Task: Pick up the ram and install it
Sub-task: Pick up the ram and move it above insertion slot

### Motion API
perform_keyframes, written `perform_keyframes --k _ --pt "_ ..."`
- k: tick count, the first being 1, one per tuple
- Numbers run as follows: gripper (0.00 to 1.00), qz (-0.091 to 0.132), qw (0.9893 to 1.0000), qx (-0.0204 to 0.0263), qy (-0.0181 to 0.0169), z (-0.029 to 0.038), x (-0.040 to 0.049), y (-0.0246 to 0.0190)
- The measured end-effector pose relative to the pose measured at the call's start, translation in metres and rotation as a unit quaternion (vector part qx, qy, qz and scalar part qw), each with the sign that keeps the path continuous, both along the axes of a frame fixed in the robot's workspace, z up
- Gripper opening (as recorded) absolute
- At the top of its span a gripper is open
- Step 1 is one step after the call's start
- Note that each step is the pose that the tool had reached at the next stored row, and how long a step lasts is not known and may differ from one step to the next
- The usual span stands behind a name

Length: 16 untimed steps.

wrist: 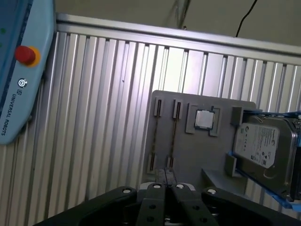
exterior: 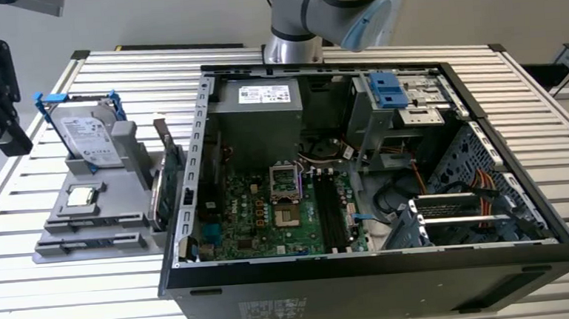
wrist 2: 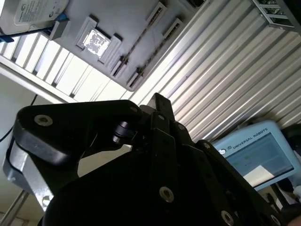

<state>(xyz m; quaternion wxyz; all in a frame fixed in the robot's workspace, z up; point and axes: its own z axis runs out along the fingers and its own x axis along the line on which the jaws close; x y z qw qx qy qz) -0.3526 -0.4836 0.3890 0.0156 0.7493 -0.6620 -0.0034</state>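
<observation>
Your claw [wrist: 165,174] is pinched shut on nothing above the counter [wrist: 94,117], while the ram [wrist: 173,136] looks to stand on edge in the gray holder [wrist: 207,155], probably so you can grab its top edge.

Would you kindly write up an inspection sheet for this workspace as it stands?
Surface: slatted metal table.
Job's things: ram seems to stand on edge in the grey holder beside the open computer case; not installed.
Clutter: hard drive in blue frame, processor chip, green card with bracket, all on the holder.
Grippers: gripper shut, holding nothing, near the holder.
Cables: orange wires inside the case.
Surroundings: teach pendant at the table's edge.
</observation>
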Motion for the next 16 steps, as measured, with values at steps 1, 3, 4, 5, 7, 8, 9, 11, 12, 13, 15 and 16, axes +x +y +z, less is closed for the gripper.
perform_keyframes --k 1,3,4,5,7,8,9,11,12,13,15,16 --pt "0.00 -0.004 1.0000 0.0000 0.0000 0.0000 0.0000 0.0000" --pt "0.00 -0.012 0.9999 0.0000 0.0000 0.0000 0.0000 0.0003" --pt "0.00 -0.015 0.9999 0.0000 0.0000 0.0000 0.0000 0.0003" --pt "0.00 -0.019 0.9998 0.0000 0.0000 0.0000 0.0000 0.0004" --pt "0.00 -0.026 0.9996 0.0000 0.0000 0.0000 0.0000 0.0006" --pt "0.00 -0.029 0.9996 0.0000 0.0000 0.0000 0.0000 0.0006" --pt "0.00 -0.031 0.9995 0.0000 0.0000 0.0000 0.0000 0.0006" --pt "0.00 -0.031 0.9995 0.0000 0.0000 0.0000 0.0000 0.0006" --pt "0.00 -0.031 0.9995 0.0000 0.0000 0.0001 0.0000 0.0007" --pt "0.00 -0.031 0.9995 0.0000 0.0000 0.0000 0.0000 0.0006" --pt "0.00 -0.031 0.9995 0.0000 0.0000 0.0000 0.0000 0.0006" --pt "0.00 -0.031 0.9995 0.0000 0.0000 0.0000 0.0000 0.0006"
